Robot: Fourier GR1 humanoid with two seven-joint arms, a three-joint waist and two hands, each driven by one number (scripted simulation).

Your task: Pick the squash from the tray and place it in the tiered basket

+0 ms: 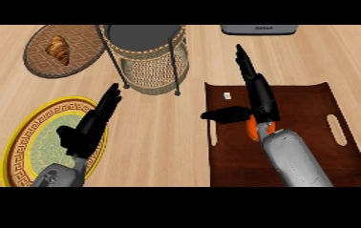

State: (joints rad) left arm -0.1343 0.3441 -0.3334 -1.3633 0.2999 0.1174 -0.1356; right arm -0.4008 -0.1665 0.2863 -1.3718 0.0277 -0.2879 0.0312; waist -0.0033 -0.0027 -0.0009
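Right now I have the right hand [255, 91] stretched out over the brown tray [310, 141], fingers straight and pointing away from me toward the far edge of the tabletop [183, 127], with the thumb sticking out to the left. Its fingers are spread straight, not curled round anything. The squash [251, 128] shows as a small orange sliver at the wrist, mostly hidden under the hand and the grey forearm, and it lies on the tray near the tray's left half (I cannot tell from this view whether the hand actually touches it). A small pale label-like speck [226, 95] sits on the tray near its far left corner.

My left hand [90, 124] rests at the lower left, fingers straight and angled up toward the right, hovering over the right rim of a round plate with a yellow patterned border [28, 136].

The tiered basket [148, 60] stands at the far side of the tabletop, between the two hands and well apart from the tray: a woven wicker drum in a thin dark wire frame, with a dark flat top tier. To its left lies a round brown woven mat [42, 60] carrying a croissant [58, 49]. At the far right edge I see part of a grey appliance [260, 29], cut off by the view.
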